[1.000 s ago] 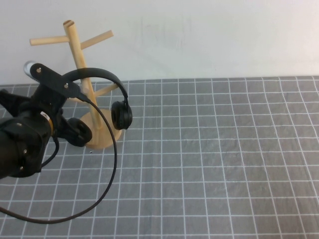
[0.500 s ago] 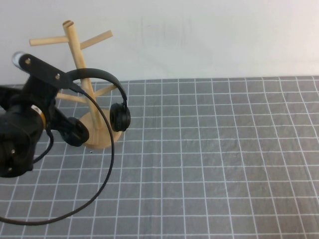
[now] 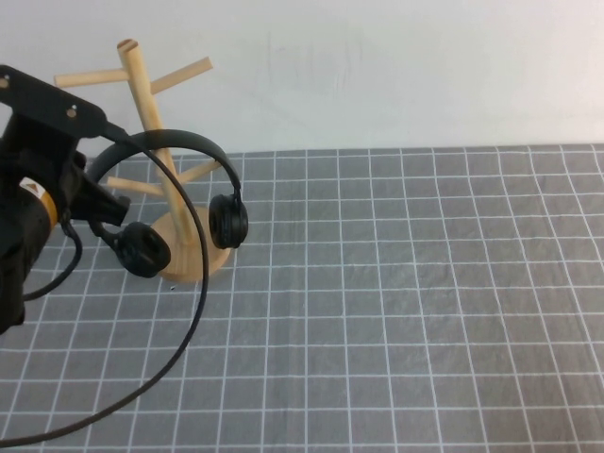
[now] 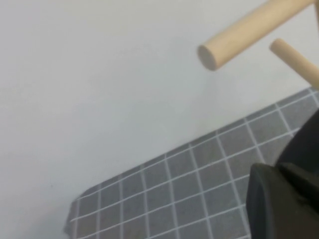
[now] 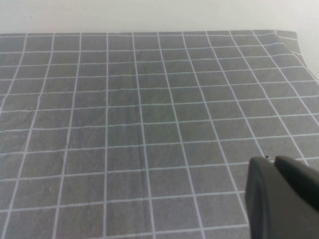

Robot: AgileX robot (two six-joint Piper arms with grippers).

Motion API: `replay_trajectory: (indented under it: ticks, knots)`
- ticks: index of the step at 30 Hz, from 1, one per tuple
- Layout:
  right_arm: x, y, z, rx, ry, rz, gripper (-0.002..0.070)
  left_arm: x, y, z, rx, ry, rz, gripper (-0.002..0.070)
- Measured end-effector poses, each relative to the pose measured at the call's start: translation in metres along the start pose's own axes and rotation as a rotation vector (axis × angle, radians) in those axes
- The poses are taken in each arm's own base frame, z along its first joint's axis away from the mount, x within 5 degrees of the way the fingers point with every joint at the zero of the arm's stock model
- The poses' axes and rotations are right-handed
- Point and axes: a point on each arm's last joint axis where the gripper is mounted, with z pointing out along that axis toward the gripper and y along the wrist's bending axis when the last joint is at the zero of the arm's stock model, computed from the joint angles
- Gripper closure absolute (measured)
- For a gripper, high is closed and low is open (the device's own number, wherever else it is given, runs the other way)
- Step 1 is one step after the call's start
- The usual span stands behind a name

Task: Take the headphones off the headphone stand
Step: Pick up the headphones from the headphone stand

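Risking toppling the headphone stand (image 3: 151, 142) if headphones (image 3: 179, 189) snag a peg; left end effector (image 3: 99, 203) apparently gripping them, right end effector (image 5: 284, 199) shut and empty, over bare table (image 5: 124, 99).

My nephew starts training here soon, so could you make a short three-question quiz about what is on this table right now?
1. True or false: the headphones hang on the headphone stand.
2. Which arm is beside the stand? A) left B) right
3. Fill in: the stand rests on a grey ____ cloth.

Key: 1 true; the headband loops around the pole. 2 A; the left gripper is by the nearer earcup, while the right gripper hangs over bare cloth, away from the stand. 3 checked.
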Motion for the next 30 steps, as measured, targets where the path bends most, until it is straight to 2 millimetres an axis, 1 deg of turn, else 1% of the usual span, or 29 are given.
replay_trajectory:
  ticks: [2, 3, 5, 8, 10, 11, 13, 17, 21, 26, 30]
  knots:
    - [0.0, 0.0, 0.0, 0.0, 0.0, 0.0, 0.0682, 0.0, -0.003, 0.001, 0.026, -0.004, 0.002, 0.0658]
    - [0.0, 0.0, 0.0, 0.0, 0.0, 0.0, 0.0682, 0.0, -0.005, 0.002, 0.042, -0.003, 0.004, 0.0635]
    - [0.0, 0.0, 0.0, 0.0, 0.0, 0.0, 0.0682, 0.001, -0.009, 0.004, 0.072, -0.004, 0.007, 0.0566]
    - [0.0, 0.0, 0.0, 0.0, 0.0, 0.0, 0.0682, 0.001, -0.011, 0.005, 0.083, -0.003, 0.009, 0.0386]
    - [0.0, 0.0, 0.0, 0.0, 0.0, 0.0, 0.0682, 0.002, -0.01, 0.005, 0.068, 0.003, 0.008, 0.0243]
    - [0.0, 0.0, 0.0, 0.0, 0.0, 0.0, 0.0682, 0.003, -0.01, 0.007, 0.059, 0.01, 0.01, 0.0186]
    - [0.0, 0.0, 0.0, 0.0, 0.0, 0.0, 0.0682, 0.006, -0.011, 0.01, 0.045, 0.029, 0.03, 0.0122]
    - [0.0, 0.0, 0.0, 0.0, 0.0, 0.0, 0.0682, 0.014, -0.02, 0.021, 0.059, 0.071, 0.093, 0.0086]
    - [0.0, 0.0, 0.0, 0.0, 0.0, 0.0, 0.0682, 0.022, -0.028, 0.032, 0.067, 0.115, 0.129, 0.0081]
    - [0.0, 0.0, 0.0, 0.0, 0.0, 0.0, 0.0682, 0.029, -0.032, 0.041, 0.04, 0.159, 0.154, 0.0079]
    - [0.0, 0.0, 0.0, 0.0, 0.0, 0.0, 0.0682, 0.023, -0.031, 0.045, 0.03, 0.147, 0.146, 0.0079]
